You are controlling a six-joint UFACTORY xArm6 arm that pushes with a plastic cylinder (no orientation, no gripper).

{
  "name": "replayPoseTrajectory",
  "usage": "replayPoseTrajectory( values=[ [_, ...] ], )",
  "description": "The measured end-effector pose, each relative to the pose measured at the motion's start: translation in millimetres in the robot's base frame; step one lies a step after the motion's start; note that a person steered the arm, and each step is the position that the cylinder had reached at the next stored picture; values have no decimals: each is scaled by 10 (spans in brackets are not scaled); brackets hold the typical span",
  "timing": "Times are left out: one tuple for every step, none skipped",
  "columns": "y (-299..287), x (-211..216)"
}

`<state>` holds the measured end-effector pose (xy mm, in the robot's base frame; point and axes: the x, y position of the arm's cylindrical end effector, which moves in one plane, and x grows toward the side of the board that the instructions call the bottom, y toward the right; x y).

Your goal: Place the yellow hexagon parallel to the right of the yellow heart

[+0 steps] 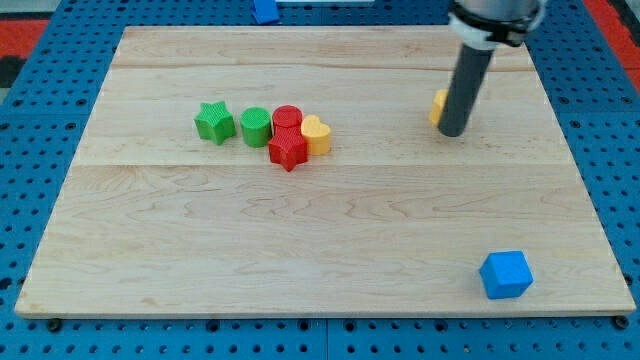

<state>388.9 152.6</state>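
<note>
The yellow hexagon (438,106) sits at the view's upper right, mostly hidden behind my rod. My tip (453,133) rests on the board right against the hexagon's right side. The yellow heart (317,134) lies left of centre, touching a red star (287,150) and a red cylinder (287,119). The hexagon is well to the right of the heart and slightly higher in the view.
A green cylinder (255,126) and a green star (214,122) stand in a row left of the red blocks. A blue cube (505,274) lies near the board's bottom right corner. Another blue block (264,10) lies off the wooden board (320,250) at the top.
</note>
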Motion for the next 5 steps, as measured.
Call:
replayPoseTrajectory(
  values=[
    [902,-253],
    [768,-575],
    [-235,-528],
    [-433,-146],
    [-118,-34]
  ],
)
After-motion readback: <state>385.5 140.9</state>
